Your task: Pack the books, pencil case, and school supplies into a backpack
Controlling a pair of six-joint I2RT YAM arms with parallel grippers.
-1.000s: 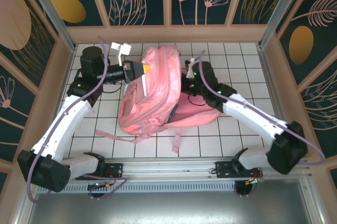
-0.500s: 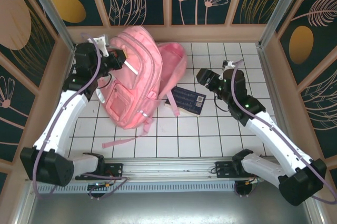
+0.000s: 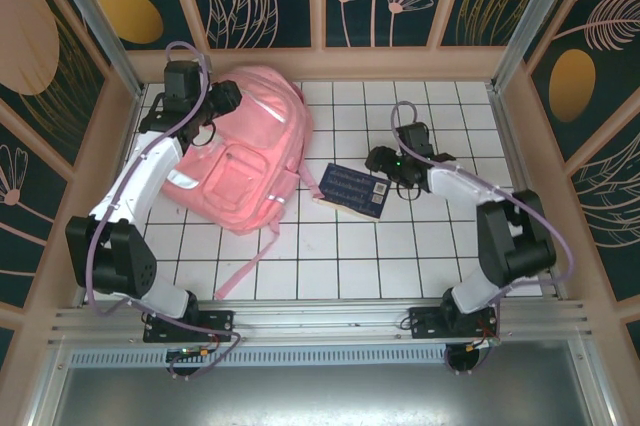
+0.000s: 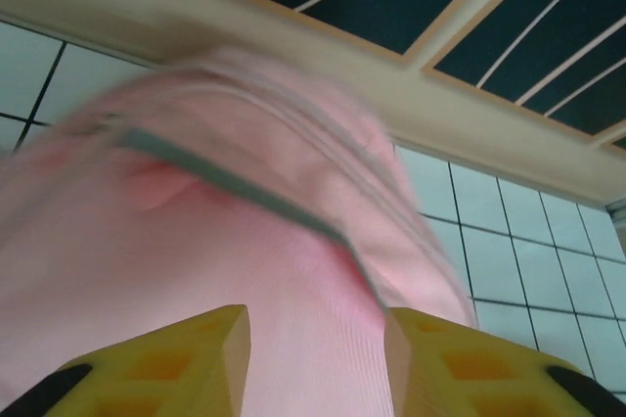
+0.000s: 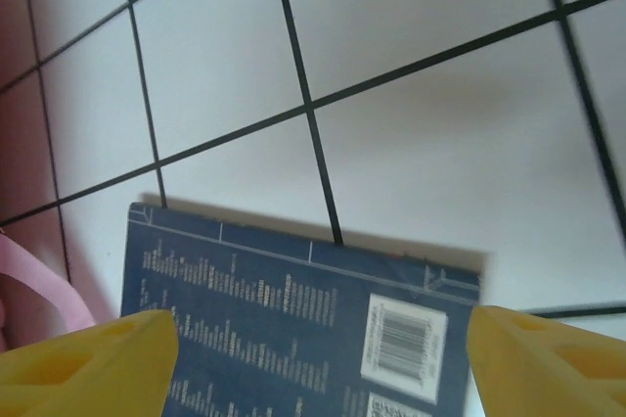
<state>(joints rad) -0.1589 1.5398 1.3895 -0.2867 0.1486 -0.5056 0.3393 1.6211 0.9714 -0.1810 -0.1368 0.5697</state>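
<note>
The big pink fabric backpack lies flat on the white tiled table, pushed toward the far left corner. Its front pockets face up and one strap trails toward the near edge. It looks laid down like that so the top end can be worked open.

The left gripper is at that far top end. From its wrist camera the yellow fingers stand partly apart with pink cloth showing in the gap. I'd say nothing is pinched, though the blur makes that hard to swear to.

Just right of the backpack lies a dark navy flat book, cover up with its white barcode label showing. The right gripper hangs over the book's far right corner, spread wide and holding nothing. It seems lined up to take the book by that edge.

The book's right and near sides have bare tiles around them, so there is room to come in low. On the left the backpack sits close to the wooden rail, which leaves that arm little room.
</note>
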